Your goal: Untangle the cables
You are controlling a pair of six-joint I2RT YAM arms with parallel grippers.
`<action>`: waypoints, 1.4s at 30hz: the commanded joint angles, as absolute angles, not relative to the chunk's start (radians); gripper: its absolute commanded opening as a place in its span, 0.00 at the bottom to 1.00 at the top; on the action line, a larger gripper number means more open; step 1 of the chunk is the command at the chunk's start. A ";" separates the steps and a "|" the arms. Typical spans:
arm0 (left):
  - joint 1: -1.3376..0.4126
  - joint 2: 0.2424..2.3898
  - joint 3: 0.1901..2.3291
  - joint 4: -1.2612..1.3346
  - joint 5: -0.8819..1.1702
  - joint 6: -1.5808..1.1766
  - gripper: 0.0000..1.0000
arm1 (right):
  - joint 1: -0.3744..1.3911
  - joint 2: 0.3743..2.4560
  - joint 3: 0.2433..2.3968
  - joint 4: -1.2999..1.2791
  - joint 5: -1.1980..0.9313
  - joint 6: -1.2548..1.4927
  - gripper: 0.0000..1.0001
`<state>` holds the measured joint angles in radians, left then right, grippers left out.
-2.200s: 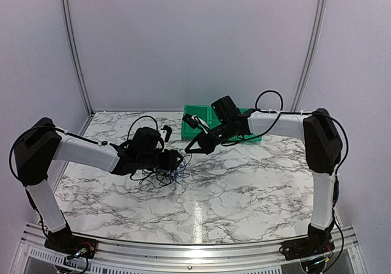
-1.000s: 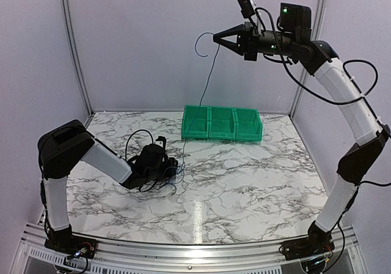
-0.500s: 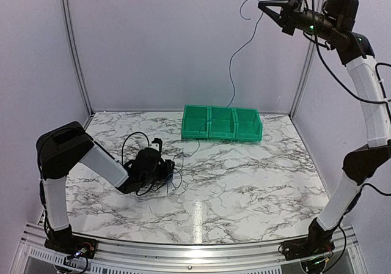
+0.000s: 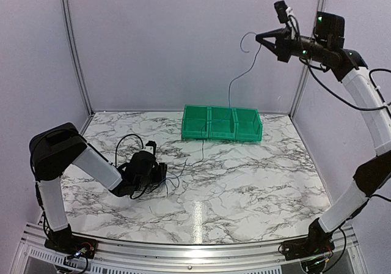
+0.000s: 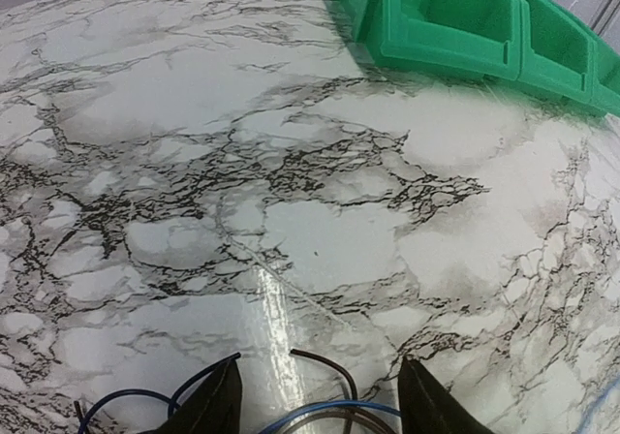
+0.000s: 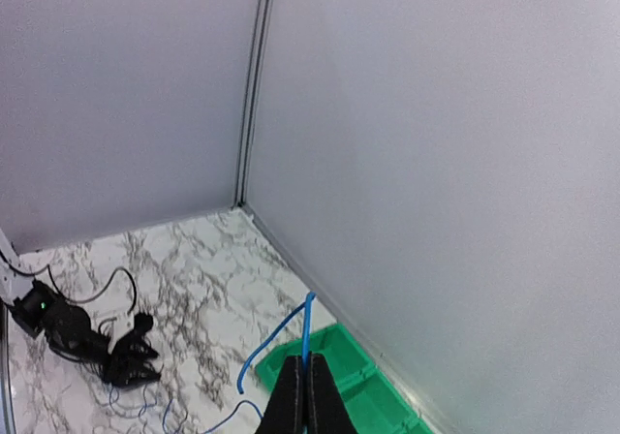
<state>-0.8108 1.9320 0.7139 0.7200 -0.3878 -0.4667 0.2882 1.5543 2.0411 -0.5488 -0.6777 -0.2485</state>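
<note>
The cables are thin blue and dark wires. A small tangle [image 4: 170, 177] lies on the marble table under my left gripper [image 4: 160, 171]. In the left wrist view my left gripper [image 5: 320, 400] stands open, its fingertips [image 5: 218, 400] wide apart, with a blue wire [image 5: 334, 411] and a brown wire [image 5: 329, 366] lying loose between them. My right gripper [image 4: 263, 39] is high in the air at the right, shut on one blue cable [image 6: 306, 327]. That cable [image 4: 230, 87] hangs down in front of the green bins toward the table.
A row of three green bins [image 4: 223, 124] stands at the back of the table, also seen from the left wrist [image 5: 455, 17] and the right wrist [image 6: 363, 381]. Grey walls with a metal corner post [image 6: 254, 85] enclose the table.
My right gripper rose from beside the bins to high in the air, drawing one cable out of the tangle, then came slightly down. My left gripper slid left and nearer with the tangle.
</note>
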 commanded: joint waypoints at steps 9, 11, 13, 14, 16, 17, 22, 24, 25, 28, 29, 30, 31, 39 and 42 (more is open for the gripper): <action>-0.801 1.710 0.629 0.598 -0.414 -0.324 0.64 | 0.265 1.402 1.493 -0.488 -0.638 -0.346 0.00; -0.803 1.654 0.627 0.615 -0.380 -0.284 0.65 | 0.265 1.399 1.448 -0.462 -0.673 -0.336 0.00; -0.814 1.598 0.628 0.636 -0.303 -0.226 0.66 | 0.265 1.401 1.415 -0.441 -0.695 -0.328 0.00; -0.818 1.579 0.630 0.641 -0.270 -0.210 0.67 | 0.265 1.404 1.407 -0.433 -0.705 -0.325 0.00; -0.822 1.554 0.636 0.644 -0.183 -0.192 0.67 | 0.265 1.407 1.394 -0.425 -0.725 -0.323 0.00; -0.822 1.548 0.640 0.643 -0.140 -0.187 0.67 | 0.266 1.407 1.389 -0.419 -0.735 -0.321 0.00; -0.829 1.560 0.646 0.642 0.017 -0.201 0.66 | 0.271 1.416 1.376 -0.416 -0.742 -0.331 0.00; -0.833 1.579 0.642 0.641 0.053 -0.214 0.65 | 0.272 1.416 1.366 -0.416 -0.732 -0.341 0.00; -0.838 1.590 0.642 0.642 0.073 -0.219 0.64 | 0.272 1.415 1.357 -0.414 -0.730 -0.345 0.00; -0.858 1.631 0.658 0.628 0.122 -0.217 0.60 | 0.271 1.410 1.331 -0.416 -0.707 -0.355 0.00; -0.865 1.643 0.666 0.615 0.133 -0.213 0.59 | 0.271 1.408 1.321 -0.420 -0.691 -0.362 0.00; -0.874 1.658 0.676 0.600 0.142 -0.206 0.59 | 0.270 1.405 1.311 -0.425 -0.677 -0.372 0.00; -0.882 1.668 0.685 0.583 0.143 -0.198 0.58 | 0.271 1.399 1.295 -0.431 -0.663 -0.385 0.00; -0.893 1.748 0.700 0.532 0.146 -0.178 0.55 | 0.270 1.401 1.132 -0.494 -0.490 -0.547 0.00; -0.893 1.788 0.702 0.531 0.147 -0.177 0.53 | 0.294 1.428 1.102 -0.503 -0.412 -0.587 0.25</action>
<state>-0.8913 1.7370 0.6842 0.5690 0.1318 -0.1936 0.2722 1.4094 1.1240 -0.4686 -0.5461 -0.4961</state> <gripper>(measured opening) 0.540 0.098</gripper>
